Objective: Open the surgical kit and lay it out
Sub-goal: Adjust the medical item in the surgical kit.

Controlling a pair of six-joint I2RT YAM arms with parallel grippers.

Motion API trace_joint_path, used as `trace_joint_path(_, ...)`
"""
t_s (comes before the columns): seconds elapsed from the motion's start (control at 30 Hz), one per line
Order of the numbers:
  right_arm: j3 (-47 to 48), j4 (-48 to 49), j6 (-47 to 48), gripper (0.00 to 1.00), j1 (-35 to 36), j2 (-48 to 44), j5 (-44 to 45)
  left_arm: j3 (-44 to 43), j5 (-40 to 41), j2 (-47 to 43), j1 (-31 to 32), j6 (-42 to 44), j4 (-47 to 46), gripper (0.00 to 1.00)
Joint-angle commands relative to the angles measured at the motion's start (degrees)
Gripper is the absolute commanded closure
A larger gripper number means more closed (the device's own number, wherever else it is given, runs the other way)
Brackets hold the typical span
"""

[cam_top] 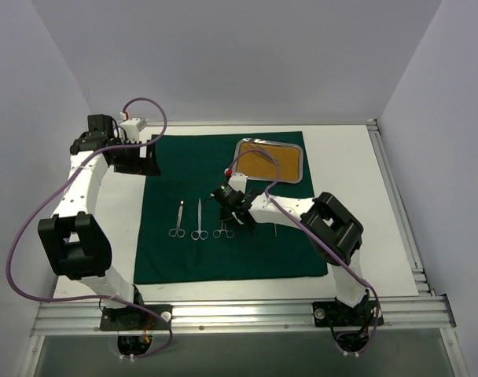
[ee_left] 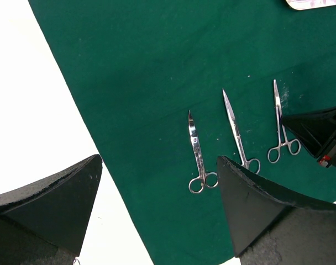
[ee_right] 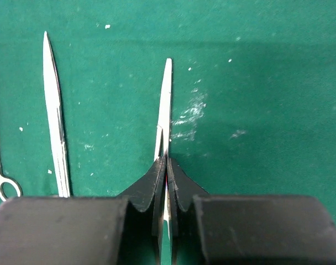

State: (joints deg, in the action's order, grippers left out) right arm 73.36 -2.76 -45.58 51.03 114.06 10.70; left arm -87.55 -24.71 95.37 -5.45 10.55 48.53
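The surgical kit lies opened: the dark green drape (cam_top: 184, 169) is spread flat, and the steel tray (cam_top: 300, 163) with a tan liner sits on its far right corner. Three ring-handled silver instruments lie side by side on the cloth: scissors (cam_top: 177, 219), a long pointed pair (cam_top: 200, 219) and forceps (cam_top: 223, 228). My right gripper (cam_top: 237, 214) is at the rightmost of them, shut on the forceps, whose tip points away, low over the cloth. My left gripper (cam_top: 137, 157) hovers open at the drape's far left edge with nothing between its fingers (ee_left: 57, 199).
White tabletop (ee_left: 30, 110) shows left of the drape (ee_left: 157, 66). An aluminium rail (cam_top: 396, 196) runs along the right and near edges. Grey walls enclose the table. The tray's corner (ee_left: 317, 4) shows at the top right of the left wrist view.
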Motion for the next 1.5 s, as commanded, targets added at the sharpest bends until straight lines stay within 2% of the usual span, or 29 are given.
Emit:
trace_joint_path(0.0, 0.4, -1.1, -1.2, 1.0, 0.7, -0.9, 0.9, -0.2, -1.3, -1.9, -0.7, -0.1, -0.5, 0.06)
trace_joint_path(0.9, 4.4, 0.0, 2.2, 1.0, 0.8, 2.9, -0.9, -0.2, -1.5, -1.9, -1.0, -0.1, -0.5, 0.06)
trace_joint_path(1.13, 4.2, -2.1, 5.1, 1.0, 0.8, 0.5, 0.6, -0.2, -1.5, -1.9, -1.0, -0.1, -0.5, 0.06)
trace_joint_path(1.3, 8.3, -3.3, 10.3, 1.0, 0.7, -2.0, 0.6, -0.3, -1.5, -1.9, -1.0, -0.2, -0.4, 0.06)
trace_joint_path(1.4, 8.9, -2.8, 12.4, 0.98, -0.7, -4.3, -1.5, -0.5, -1.1, -1.9, -1.0, -0.1, -0.3, 0.06)
trace_joint_path(1.47, 8.7, -1.9, 15.0, 0.93, -1.9, -6.2, -3.1, -0.7, -0.6, -1.9, -1.0, 0.0, -0.3, 0.06)
